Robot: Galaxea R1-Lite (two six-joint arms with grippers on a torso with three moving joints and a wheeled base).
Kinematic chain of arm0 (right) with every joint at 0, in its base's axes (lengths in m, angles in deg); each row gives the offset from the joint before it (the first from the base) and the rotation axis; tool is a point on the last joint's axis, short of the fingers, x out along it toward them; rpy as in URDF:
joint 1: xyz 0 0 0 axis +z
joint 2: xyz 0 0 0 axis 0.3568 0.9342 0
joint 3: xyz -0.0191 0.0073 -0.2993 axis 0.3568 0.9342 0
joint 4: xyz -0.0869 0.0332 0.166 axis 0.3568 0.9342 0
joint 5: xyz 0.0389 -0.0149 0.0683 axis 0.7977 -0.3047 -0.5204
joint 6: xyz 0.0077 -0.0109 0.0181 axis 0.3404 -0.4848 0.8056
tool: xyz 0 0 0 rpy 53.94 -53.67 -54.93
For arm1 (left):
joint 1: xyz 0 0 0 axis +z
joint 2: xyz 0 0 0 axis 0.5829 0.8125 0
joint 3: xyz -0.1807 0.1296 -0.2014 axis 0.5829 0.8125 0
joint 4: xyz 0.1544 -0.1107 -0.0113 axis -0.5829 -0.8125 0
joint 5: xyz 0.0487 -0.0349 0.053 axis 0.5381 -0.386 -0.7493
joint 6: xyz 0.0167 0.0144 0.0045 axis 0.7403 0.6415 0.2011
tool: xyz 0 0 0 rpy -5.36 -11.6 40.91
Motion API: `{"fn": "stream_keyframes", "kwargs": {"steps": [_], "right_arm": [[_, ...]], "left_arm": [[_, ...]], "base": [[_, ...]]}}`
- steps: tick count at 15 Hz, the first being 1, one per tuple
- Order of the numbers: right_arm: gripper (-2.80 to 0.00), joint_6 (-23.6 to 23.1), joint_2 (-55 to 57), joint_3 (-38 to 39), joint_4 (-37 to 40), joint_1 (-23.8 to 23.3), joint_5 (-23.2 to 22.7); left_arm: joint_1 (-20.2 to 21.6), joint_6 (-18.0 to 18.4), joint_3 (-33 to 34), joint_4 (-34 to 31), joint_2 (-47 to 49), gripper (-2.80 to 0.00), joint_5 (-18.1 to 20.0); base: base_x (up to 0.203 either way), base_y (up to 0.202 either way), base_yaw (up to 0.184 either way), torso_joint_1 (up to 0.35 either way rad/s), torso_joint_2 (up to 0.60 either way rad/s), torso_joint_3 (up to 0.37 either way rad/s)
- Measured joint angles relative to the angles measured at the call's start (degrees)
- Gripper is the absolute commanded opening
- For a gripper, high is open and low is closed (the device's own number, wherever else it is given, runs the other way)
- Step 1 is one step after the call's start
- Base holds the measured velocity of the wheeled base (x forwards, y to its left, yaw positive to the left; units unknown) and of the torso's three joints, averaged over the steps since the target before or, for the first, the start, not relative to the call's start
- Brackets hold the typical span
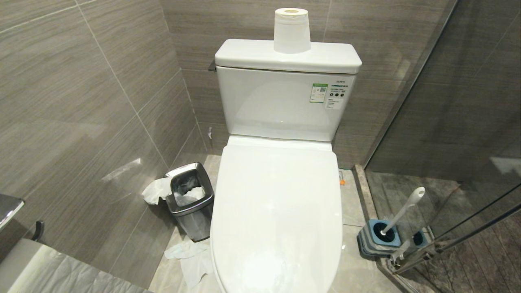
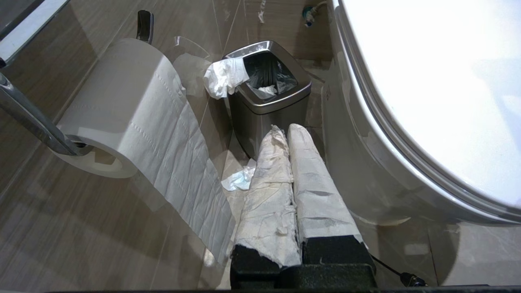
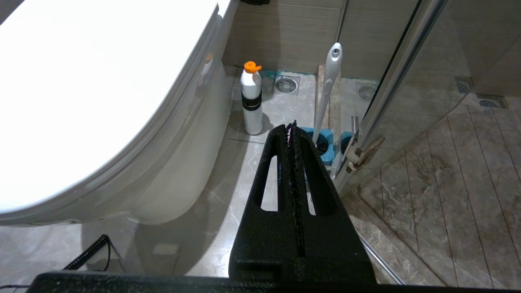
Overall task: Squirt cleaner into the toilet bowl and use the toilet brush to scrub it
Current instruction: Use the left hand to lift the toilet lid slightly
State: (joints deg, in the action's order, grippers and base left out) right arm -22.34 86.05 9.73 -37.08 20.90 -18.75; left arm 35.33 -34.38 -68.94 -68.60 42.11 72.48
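Observation:
The white toilet's lid (image 1: 276, 211) is down, so the inside of the toilet bowl is hidden; its outer wall (image 3: 171, 171) shows beside my right gripper. The toilet brush stands in a blue-grey holder (image 1: 380, 238) on the floor right of the toilet, its white handle (image 1: 405, 209) sticking up out of it. A white bottle with an orange cap (image 3: 251, 97) stands by the toilet base; no cleaner liquid shows. My left gripper (image 2: 285, 129), with fingers wrapped in white paper, hangs shut and empty left of the toilet. My right gripper (image 3: 291, 126) hangs shut and empty short of the holder. Neither arm shows in the head view.
A small steel bin (image 1: 190, 199) with tissue spilling out stands left of the toilet, with crumpled tissue (image 1: 191, 256) on the floor near it. A paper roll (image 2: 118, 106) hangs on the left wall, another (image 1: 291, 30) tops the tank. A glass shower door (image 1: 447, 122) closes the right side.

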Motion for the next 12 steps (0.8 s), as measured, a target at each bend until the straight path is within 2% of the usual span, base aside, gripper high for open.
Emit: {"fn": "stream_keyframes", "kwargs": {"steps": [12], "right_arm": [[-2.8, 0.0, 0.0, 0.0, 0.0, 0.0, 0.0]], "left_arm": [[0.0, -0.6, 0.0, 0.0, 0.0, -2.8, 0.0]], "base": [[0.0, 0.0, 0.0, 0.0, 0.0, 0.0]]}}
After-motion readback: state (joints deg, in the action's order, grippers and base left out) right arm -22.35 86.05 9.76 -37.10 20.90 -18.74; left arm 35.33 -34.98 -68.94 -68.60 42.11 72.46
